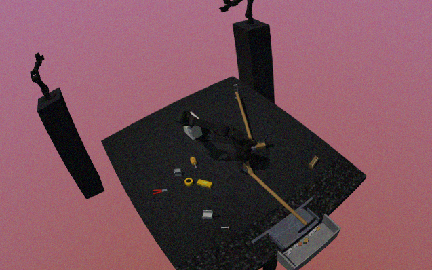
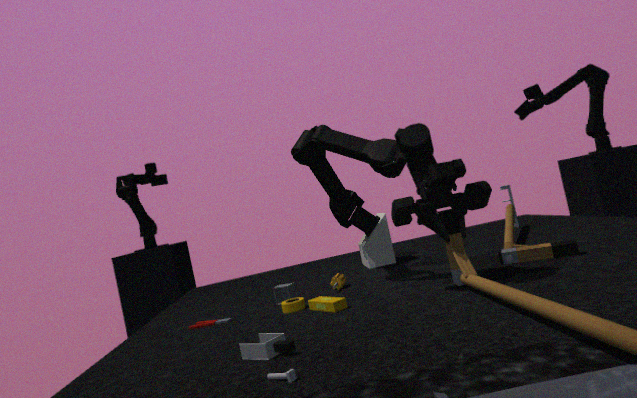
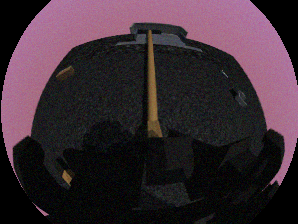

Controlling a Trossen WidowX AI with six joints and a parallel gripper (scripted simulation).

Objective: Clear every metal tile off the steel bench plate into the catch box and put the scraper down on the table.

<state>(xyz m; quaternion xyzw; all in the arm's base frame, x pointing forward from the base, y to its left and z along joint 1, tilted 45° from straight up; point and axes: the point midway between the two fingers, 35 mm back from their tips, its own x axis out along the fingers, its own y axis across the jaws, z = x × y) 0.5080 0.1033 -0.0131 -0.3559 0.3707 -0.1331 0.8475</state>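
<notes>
The long scraper [image 1: 275,195] [image 2: 565,315] [image 3: 151,75] has a wooden handle with an upright wooden grip at its near end. My gripper [image 1: 246,163] [image 2: 455,234] is shut on that grip, low over the table. The scraper's dark blade lies across the far end of the steel bench plate [image 1: 288,228] [image 2: 615,382], beside the catch box [image 1: 332,224]. No tile shows on the plate's visible surface; the strip behind the blade is hidden. Several metal tiles, white and orange [image 1: 306,240], lie in a row inside the box along its plate side.
A second wooden-handled tool [image 1: 244,115] [image 2: 509,225] with a metal hook lies behind my gripper. A wooden block [image 1: 313,162] [image 3: 65,73] lies to the right. Yellow box [image 1: 204,183] [image 2: 327,303], tape roll [image 1: 188,185], red pliers [image 1: 156,190] and a grey bracket [image 1: 207,214] lie to the left.
</notes>
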